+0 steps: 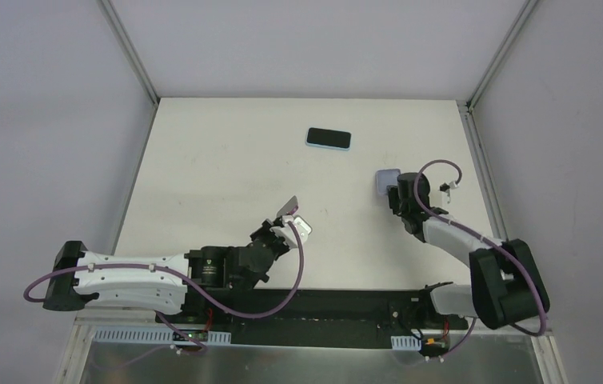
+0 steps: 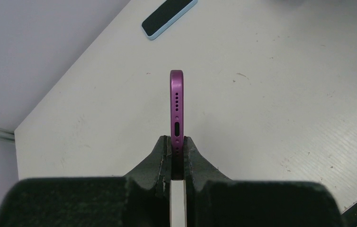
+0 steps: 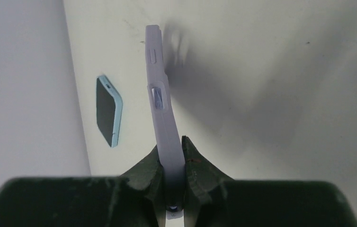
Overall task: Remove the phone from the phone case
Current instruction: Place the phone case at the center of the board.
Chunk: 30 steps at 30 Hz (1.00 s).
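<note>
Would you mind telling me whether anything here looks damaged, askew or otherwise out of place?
Nothing stands out. The purple phone is pinched on edge in the left gripper, the pale case in the right gripper, both looking intact, and the blue-edged phone lies flat on the table.

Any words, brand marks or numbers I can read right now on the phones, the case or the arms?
No readable text in any view.
Purple phone: only speaker holes and a port on its edge, no print.
Lilac case: side buttons only, no lettering.
Blue phone: dark screen, nothing on it.
Left arm: a small round mark, too small to read.
</note>
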Tool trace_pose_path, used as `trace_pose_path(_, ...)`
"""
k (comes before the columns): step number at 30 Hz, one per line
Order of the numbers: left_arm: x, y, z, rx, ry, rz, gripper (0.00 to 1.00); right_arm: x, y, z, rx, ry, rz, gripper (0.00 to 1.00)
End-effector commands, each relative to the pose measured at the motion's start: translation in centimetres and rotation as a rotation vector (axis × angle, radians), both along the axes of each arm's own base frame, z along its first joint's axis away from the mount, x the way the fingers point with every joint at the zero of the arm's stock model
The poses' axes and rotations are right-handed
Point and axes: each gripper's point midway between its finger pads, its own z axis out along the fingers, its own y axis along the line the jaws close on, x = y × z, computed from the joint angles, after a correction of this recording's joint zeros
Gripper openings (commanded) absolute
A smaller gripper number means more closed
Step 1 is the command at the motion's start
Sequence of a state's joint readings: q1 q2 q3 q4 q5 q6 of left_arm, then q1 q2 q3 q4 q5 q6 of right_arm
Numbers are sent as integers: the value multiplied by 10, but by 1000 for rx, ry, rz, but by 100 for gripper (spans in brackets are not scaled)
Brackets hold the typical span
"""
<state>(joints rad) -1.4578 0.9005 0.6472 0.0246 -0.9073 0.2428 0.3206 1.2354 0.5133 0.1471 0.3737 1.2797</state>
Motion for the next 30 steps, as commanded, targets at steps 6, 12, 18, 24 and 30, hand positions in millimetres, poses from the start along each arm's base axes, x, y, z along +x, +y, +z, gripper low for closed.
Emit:
trace_pose_path(6,2,6,18,-150,-3,34,0,55,3,-8,79,-36,-91,0)
trace_pose_path(12,2,7,16,-145,-4,40,0,46,2,-24,88,30,-43,40)
trace_pose_path(18,0,6,17,-164,4,22,0,24,-6,-28,49,108,-18,74)
trace_pose_path(24,-1,7,19,-180,6,8,0,-3,-13,-22,14,156,3,92)
trace_pose_path(30,-3,3,23,-182,6,-21,0,-39,-16,-14,-5,193,56,96)
